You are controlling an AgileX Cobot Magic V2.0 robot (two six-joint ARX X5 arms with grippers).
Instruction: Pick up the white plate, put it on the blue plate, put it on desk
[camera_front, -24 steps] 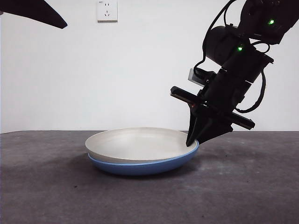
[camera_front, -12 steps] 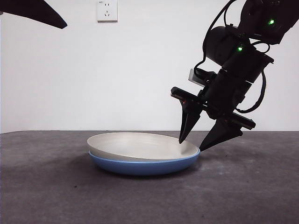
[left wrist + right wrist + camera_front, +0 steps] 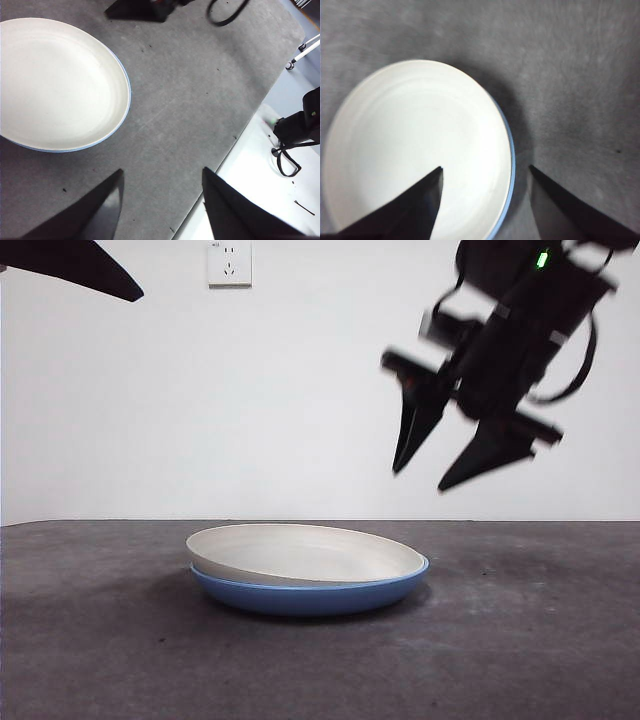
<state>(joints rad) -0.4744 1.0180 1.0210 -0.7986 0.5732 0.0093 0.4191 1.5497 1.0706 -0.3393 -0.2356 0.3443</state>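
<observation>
1. The left gripper (image 3: 162,200) waits high toward the desk's left edge, jaws spread wide and holding nothing
2. The white plate (image 3: 300,552) lies nested in the blue plate (image 3: 310,595) mid-desk (image 3: 100,640), tilted, its left rim riding higher
3. The right gripper (image 3: 420,480) hangs wide and bare above the stack's right rim, the nearer arm; the plates lie below and to its left

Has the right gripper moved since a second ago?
Yes. The right gripper, jaws open, has risen from the white plate's rim to well above it.
</observation>
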